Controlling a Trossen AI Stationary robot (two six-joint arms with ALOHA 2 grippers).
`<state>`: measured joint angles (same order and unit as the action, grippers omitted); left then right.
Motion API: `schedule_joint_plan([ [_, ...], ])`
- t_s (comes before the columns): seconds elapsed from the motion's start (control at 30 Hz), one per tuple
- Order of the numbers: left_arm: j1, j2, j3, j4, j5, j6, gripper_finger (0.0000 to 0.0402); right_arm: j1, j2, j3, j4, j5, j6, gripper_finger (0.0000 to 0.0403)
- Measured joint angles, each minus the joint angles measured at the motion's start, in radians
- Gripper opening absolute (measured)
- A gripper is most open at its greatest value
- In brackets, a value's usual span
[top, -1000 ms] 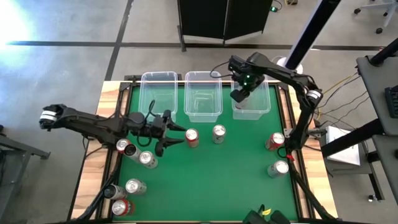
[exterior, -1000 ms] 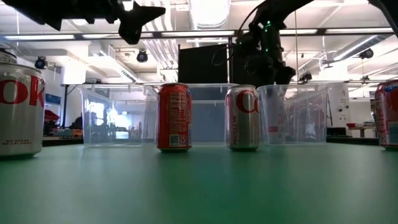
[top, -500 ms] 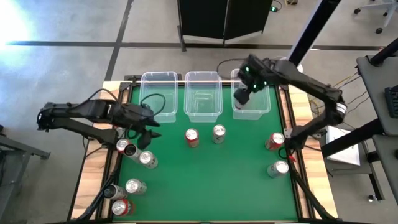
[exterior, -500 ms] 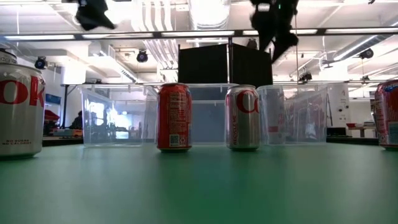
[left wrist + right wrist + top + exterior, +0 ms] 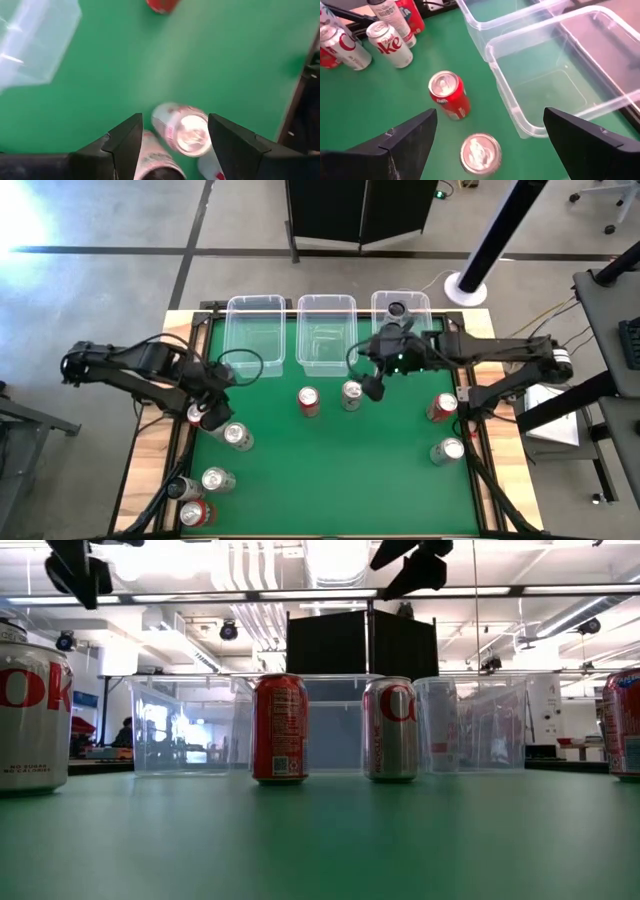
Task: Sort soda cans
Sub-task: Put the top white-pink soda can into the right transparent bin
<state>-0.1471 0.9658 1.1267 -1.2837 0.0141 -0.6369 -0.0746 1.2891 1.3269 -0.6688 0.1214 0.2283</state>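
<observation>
Soda cans stand scattered over the green table (image 5: 340, 480). Nearest the front-left corner are a red can (image 5: 192, 513), a dark can (image 5: 181, 487) and a silver can (image 5: 215, 478). Farther along the left edge, a second silver can (image 5: 237, 436) stands just beside a second dark can (image 5: 201, 417). Toward the right edge stand a third silver can (image 5: 447, 450) and, farther back, a second red can (image 5: 441, 407). Near the middle of the table, a third red can (image 5: 309, 401) and a fourth silver can (image 5: 351, 394) stand upright side by side, just apart, in front of the bins.

The left gripper (image 5: 212, 398) hovers above the pair of cans by the left edge; in the left wrist view its fingers (image 5: 125, 142) are spread wide with nothing between them, and a silver can top shows below the gap. The right gripper (image 5: 374, 384) hangs above the table just beside the middle silver can (image 5: 480, 154); its fingers (image 5: 407, 140) are also spread wide and hold nothing, with the middle red can (image 5: 449, 94) beyond them.

Along the far edge three clear plastic bins stand in a row: the left bin (image 5: 255, 332), the middle bin (image 5: 326, 330) and the right bin (image 5: 402, 315), in which one can top (image 5: 397, 309) shows.
</observation>
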Motion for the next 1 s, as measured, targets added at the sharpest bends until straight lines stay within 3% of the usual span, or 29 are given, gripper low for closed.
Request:
schedule_joint_plan([
  [0.4, -0.149, 0.014, -0.01, -0.205, 0.032, -0.062, 0.021, 0.084, 0.089, -0.022, 0.024, 0.119, 0.0, 0.0361],
  [0.73, -0.234, 0.029, -0.01, -0.203, -0.04, 0.004, 0.0211, 0.084, 0.115, -0.022, 0.024, 0.152, 0.018, 0.0361],
  [1.0, -0.285, 0.012, -0.044, -0.196, -0.022, 0.056, 0.0211, 0.084, 0.115, -0.022, 0.024, 0.153, 0.061, 0.0361],
])
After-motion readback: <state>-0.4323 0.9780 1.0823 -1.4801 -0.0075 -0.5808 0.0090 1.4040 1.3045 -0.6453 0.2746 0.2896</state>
